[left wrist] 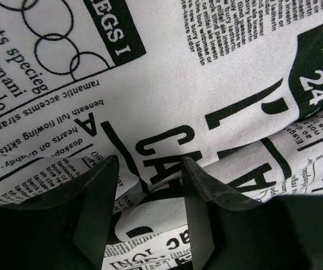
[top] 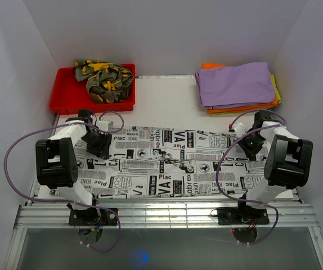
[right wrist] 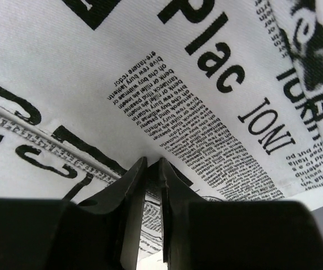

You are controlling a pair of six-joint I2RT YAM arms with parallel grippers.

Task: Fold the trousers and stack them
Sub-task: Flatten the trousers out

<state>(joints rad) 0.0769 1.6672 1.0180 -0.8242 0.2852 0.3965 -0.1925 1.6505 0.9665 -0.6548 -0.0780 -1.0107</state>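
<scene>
The newspaper-print trousers (top: 167, 163) lie spread across the table between both arms. My left gripper (top: 102, 147) is low over their left end. In the left wrist view it (left wrist: 150, 169) is open, with a raised fold of the printed cloth (left wrist: 218, 84) lying between the fingers. My right gripper (top: 246, 147) is at their right end. In the right wrist view it (right wrist: 153, 164) is nearly closed but just opening, with the trousers (right wrist: 195, 84) beneath the fingertips.
A red tray (top: 66, 104) at the back left holds crumpled camouflage trousers (top: 105, 79). A stack of folded garments, purple (top: 237, 84) on top and orange (top: 246, 108) beneath, sits at the back right. White walls close in both sides.
</scene>
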